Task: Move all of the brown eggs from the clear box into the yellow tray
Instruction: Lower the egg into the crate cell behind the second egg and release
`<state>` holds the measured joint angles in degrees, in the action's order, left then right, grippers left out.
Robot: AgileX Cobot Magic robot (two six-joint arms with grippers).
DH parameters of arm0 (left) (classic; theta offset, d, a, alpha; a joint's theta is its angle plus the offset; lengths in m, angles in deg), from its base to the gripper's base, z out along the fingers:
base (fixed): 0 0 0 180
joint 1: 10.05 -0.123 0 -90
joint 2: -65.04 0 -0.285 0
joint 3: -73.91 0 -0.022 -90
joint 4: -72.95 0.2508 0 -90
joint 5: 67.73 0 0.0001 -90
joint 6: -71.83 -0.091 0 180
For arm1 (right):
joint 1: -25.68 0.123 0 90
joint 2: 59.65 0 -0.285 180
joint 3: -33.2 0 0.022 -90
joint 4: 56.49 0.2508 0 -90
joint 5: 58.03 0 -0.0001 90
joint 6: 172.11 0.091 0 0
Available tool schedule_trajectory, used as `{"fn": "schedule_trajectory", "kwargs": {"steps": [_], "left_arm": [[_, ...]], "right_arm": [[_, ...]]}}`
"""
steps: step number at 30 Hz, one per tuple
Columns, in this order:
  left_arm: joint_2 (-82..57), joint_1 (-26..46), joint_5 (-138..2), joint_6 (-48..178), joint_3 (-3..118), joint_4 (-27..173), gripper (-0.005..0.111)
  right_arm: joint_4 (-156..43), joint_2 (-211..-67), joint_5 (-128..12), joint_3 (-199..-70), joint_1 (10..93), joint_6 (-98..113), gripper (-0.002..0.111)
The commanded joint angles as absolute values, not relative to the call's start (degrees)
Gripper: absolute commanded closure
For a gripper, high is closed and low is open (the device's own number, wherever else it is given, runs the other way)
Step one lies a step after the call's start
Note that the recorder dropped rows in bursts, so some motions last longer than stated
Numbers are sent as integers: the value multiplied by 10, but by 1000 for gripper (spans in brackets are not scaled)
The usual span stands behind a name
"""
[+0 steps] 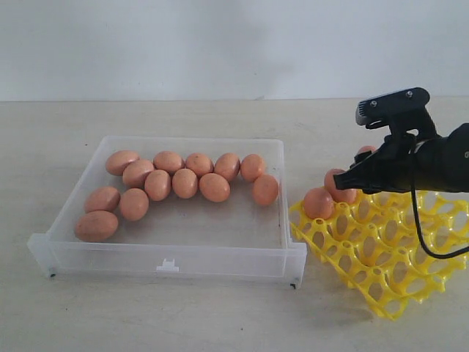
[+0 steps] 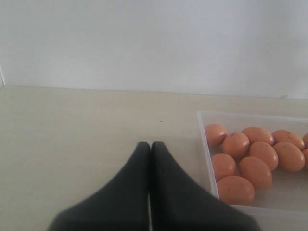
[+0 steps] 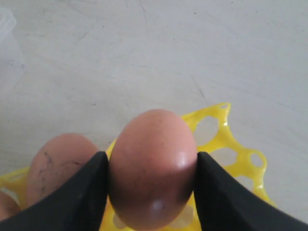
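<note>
Several brown eggs (image 1: 185,182) lie in the clear box (image 1: 220,258) on the left, bunched toward its back and left side. The yellow tray (image 1: 381,271) sits tilted to the box's right. My right gripper (image 1: 352,178) hangs over the tray's far-left corner, shut on a brown egg (image 3: 153,168) between its black fingers (image 3: 86,192). Beside it two eggs rest in the tray. My left gripper (image 2: 150,144) is shut and empty, over bare table beside the box's wall (image 2: 204,139).
The pale tabletop runs round the box and tray, with a white wall behind. A black cable (image 1: 421,235) loops down from the right arm over the tray. The left arm does not show in the exterior view.
</note>
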<state>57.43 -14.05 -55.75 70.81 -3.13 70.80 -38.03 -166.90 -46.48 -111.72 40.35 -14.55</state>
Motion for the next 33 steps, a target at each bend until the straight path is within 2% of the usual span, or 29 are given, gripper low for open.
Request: {"fn": "schedule_trajectory", "kwargs": {"steps": [1, 25, 27, 30, 33], "left_arm": [[573, -141, -561, 707, -33, 709, 111], [573, -141, -561, 707, -33, 709, 111], [573, -141, -561, 707, -33, 709, 111], [573, -141, -561, 707, -33, 709, 111], [573, -141, -561, 707, -33, 709, 111]], "right_arm": [[-384, -1673, -453, -1120, 399, -149, 92], [-384, -1673, -445, -1120, 399, -149, 91], [-384, -1673, -445, -1120, 399, -149, 83], [-384, -1673, -443, -1120, 399, -147, 65], [-384, -1673, -443, -1120, 399, -147, 59]]}}
